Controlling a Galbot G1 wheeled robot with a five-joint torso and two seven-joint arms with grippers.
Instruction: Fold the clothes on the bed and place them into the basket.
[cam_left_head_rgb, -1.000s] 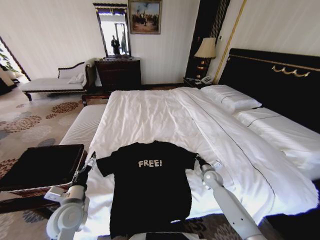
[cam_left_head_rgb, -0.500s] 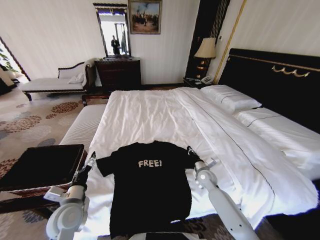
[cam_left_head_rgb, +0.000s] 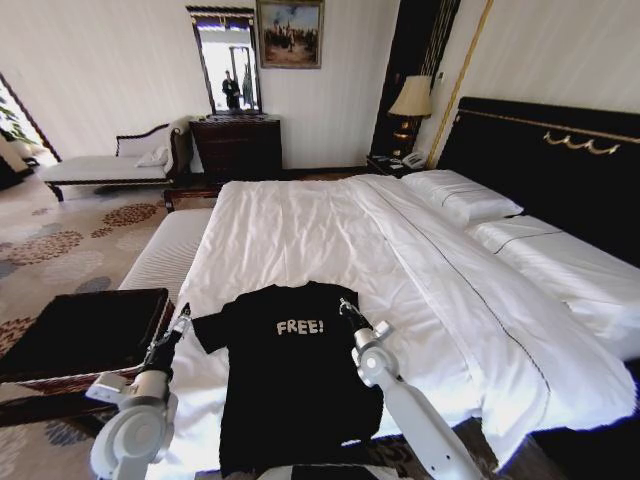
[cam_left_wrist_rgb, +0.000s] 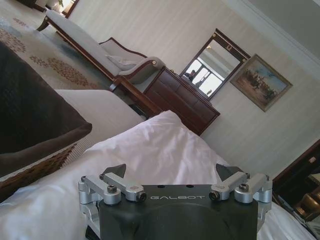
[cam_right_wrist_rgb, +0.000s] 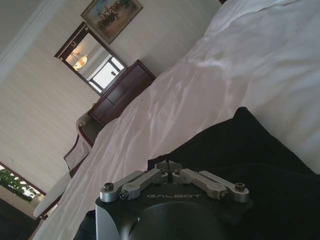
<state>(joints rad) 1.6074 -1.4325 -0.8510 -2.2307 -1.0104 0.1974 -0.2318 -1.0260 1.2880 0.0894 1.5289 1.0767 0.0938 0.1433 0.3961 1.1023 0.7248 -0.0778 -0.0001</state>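
White bed (cam_left_head_rgb: 330, 230): sheets and duvet, black headboard; it carries the shirt at its foot end.

Wicker basket (cam_left_head_rgb: 85, 335): black lining, beside the bed on my left, near my left claw. My left wrist view adds its woven side and dark lining close up (cam_left_wrist_rgb: 35, 145).

Black shirt (cam_left_head_rgb: 295, 370): "FREE!" on the chest, spread flat on the bed's near edge, hem toward me. Its right sleeve is lifted inward over the chest. My right wrist view shows black cloth bunched under the claw.

My right claw (cam_left_head_rgb: 347, 308): over the shirt's right shoulder, beside the lettering. My right wrist view shows its fingers (cam_right_wrist_rgb: 162, 166) pressed together on a fold of shirt. A second ago this claw sat at the sleeve's outer edge on the sheet; it has since travelled inward, drawing the sleeve along.

My left claw (cam_left_head_rgb: 180, 322): at the left sleeve's edge, between shirt and basket, in the same place as before. My left wrist view shows its fingers (cam_left_wrist_rgb: 116, 170) spread wide, holding nothing, white sheet beyond.
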